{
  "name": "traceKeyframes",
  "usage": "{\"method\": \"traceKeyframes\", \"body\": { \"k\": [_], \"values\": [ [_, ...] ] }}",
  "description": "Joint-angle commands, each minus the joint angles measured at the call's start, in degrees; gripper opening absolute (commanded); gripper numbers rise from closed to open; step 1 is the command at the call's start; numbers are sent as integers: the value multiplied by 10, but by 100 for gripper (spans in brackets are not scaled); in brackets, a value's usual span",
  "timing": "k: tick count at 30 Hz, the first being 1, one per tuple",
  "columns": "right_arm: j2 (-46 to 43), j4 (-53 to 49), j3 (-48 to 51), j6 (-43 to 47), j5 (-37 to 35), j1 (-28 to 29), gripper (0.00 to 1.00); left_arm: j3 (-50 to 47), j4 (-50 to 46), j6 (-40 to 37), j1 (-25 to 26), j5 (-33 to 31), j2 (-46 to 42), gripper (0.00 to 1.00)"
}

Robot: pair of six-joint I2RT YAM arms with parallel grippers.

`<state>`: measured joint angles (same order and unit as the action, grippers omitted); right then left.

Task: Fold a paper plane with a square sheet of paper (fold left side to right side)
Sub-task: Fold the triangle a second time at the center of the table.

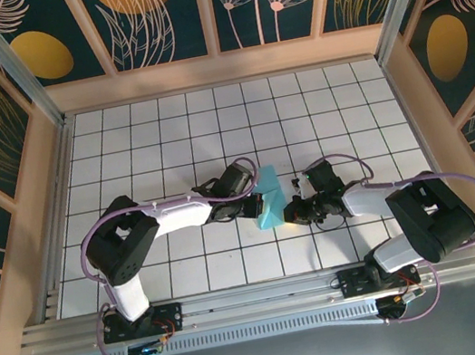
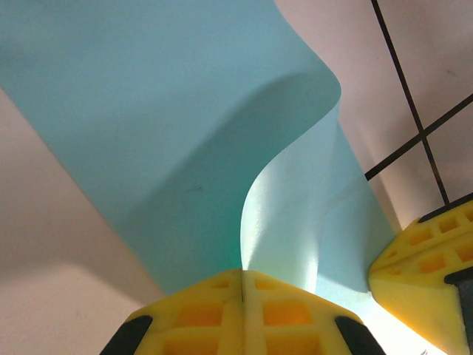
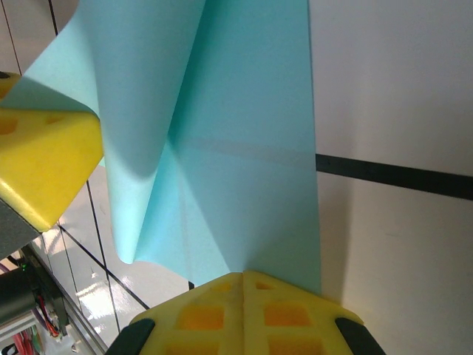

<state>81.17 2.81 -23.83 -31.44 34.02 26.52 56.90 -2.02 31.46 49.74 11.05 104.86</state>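
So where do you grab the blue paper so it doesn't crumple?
Pinch a thin edge, coming in low from the side. The paper curls up off the table, so its edges are free. The left gripper and right gripper are each shut on an edge like that.

Turquoise square sheet of paper (image 1: 270,197), curled, mid-table

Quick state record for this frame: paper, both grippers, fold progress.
paper: turquoise sheet of paper, curled, not lying flat on the table
left gripper: shut on the sheet's edge
right gripper: shut on the sheet, from the right side
fold progress: bent over in a curve, not pressed flat; crease lines show in the right wrist view
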Motion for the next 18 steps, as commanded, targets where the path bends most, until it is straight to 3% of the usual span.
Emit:
{"method": "traceKeyframes", "body": {
  "k": [1, 18],
  "values": [
    [15, -19, 14, 9, -29, 5, 0, 16, -19, -13, -6, -10, 12, 0],
    [22, -16, 12, 8, -27, 5, 0, 12, -23, -15, -6, -17, 22, 0]
  ]
}}
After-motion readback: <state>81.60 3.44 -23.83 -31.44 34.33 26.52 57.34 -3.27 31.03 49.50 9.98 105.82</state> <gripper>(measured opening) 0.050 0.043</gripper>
